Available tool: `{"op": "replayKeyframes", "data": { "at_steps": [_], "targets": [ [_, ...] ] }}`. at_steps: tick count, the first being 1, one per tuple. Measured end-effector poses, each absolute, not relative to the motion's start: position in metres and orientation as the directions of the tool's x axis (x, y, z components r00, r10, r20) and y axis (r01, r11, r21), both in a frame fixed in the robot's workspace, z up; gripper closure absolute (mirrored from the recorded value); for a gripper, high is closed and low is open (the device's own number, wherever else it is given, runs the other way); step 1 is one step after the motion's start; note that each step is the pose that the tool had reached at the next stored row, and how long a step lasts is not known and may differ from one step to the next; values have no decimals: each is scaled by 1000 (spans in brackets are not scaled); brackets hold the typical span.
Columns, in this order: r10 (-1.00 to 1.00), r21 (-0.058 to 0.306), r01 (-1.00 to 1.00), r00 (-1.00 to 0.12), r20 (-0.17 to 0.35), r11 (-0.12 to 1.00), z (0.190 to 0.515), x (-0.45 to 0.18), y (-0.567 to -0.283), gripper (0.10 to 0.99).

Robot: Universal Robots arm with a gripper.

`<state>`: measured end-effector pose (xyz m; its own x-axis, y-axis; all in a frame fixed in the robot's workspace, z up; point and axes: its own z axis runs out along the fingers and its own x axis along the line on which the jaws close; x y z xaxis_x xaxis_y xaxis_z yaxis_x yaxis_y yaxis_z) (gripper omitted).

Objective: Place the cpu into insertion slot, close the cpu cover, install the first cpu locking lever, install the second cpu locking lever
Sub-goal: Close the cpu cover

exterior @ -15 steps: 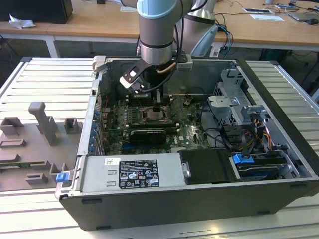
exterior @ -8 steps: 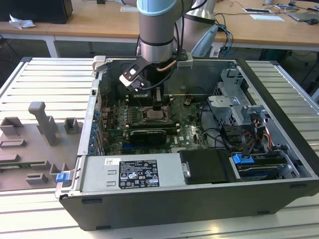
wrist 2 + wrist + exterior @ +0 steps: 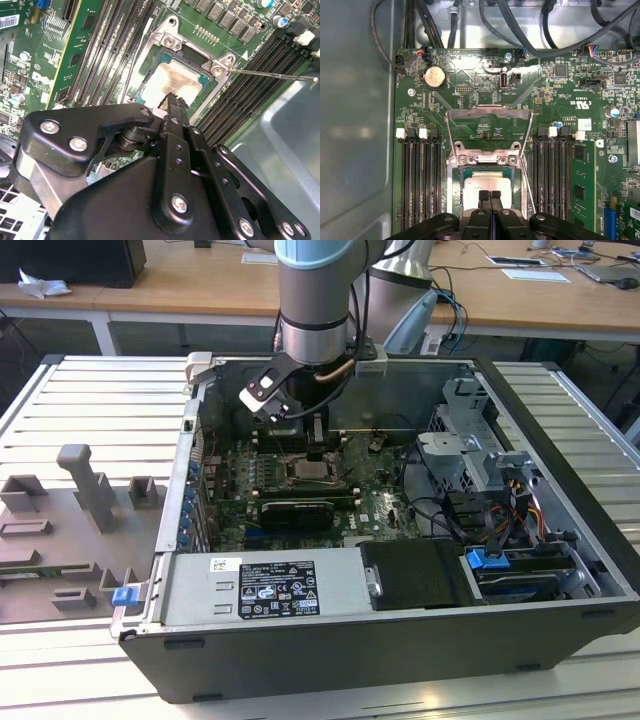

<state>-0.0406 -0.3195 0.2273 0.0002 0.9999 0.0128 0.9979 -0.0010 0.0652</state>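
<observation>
The gripper (image 3: pixel 490 196) is the closest thing in both wrist views. Its two black fingers are pressed tight together, with nothing between them. The tips hang right over one edge of the cpu (image 3: pixel 487 182). I cannot tell if they touch it.

The cpu lies flat inside the insertion slot (image 3: pixel 451 192). Its pale shiny top faces up, and it looks level.

Just past the slot, the cpu cover (image 3: pixel 489 110) is flipped open. It leans back on its hinge, and the green board shows through its big window. It is not over the cpu.

In the second wrist view, a thin metal lever (image 3: pixel 270 74) sticks out to the side from a corner of the slot. It is not tucked down.

Long black memory slots (image 3: pixel 420 180) run on both sides of the slot. Farther off sits a round silver battery (image 3: pixel 434 77), and then some black cables (image 3: pixel 520 30).

In the exterior view, the arm reaches down into the open computer case (image 3: pixel 400 660). The case lies on a grey ribbed table (image 3: pixel 90 400). A wooden desk (image 3: pixel 200 280) stands behind it.
</observation>
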Motion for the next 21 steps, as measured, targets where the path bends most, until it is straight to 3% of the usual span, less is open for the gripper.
{"op": "replayKeyframes", "data": {
  "at_steps": [21],
  "targets": [
    [1000,65,998,1,1,-1,247,-41,-319,980]
  ]
}}
